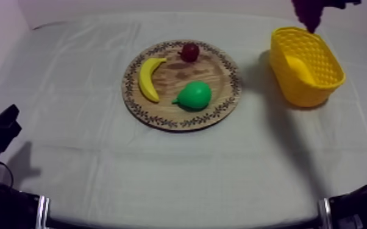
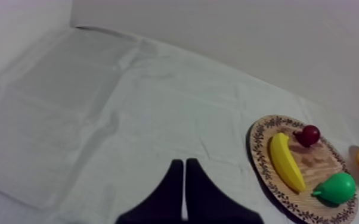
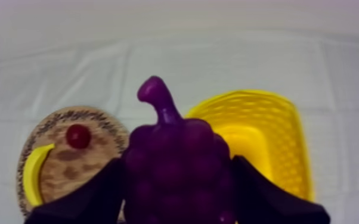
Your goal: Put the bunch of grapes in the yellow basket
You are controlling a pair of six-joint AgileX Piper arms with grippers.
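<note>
1. Right wrist view: the right hand [image 3: 179,199] pinched the bunch of grapes [image 3: 170,155], aloft by the yellow basket [image 3: 277,137], clear of the wooden board [image 3: 56,119].
2. The left hand [image 2: 183,176] was pressed together over the desk [image 2: 98,107].
3. The banana [image 1: 149,78], pear [image 1: 193,95] and small red fruit [image 1: 189,52] lay on the board.

The bunch of grapes [image 3: 173,170] is deep purple, stem included. The yellow basket [image 1: 321,72] has latticed walls. The round wooden board [image 1: 161,119] is mottled brown, its paler rim ringed with a dark leafy pattern. On it lie a yellow banana [image 1: 147,78] at 9 o'clock, a small red fruit [image 1: 189,52] at 12 and a green pear [image 1: 194,95] at 5. The cloth [image 1: 100,170] is grey-white. The left gripper [image 2: 184,179] and right gripper [image 3: 177,173] are black.
</note>
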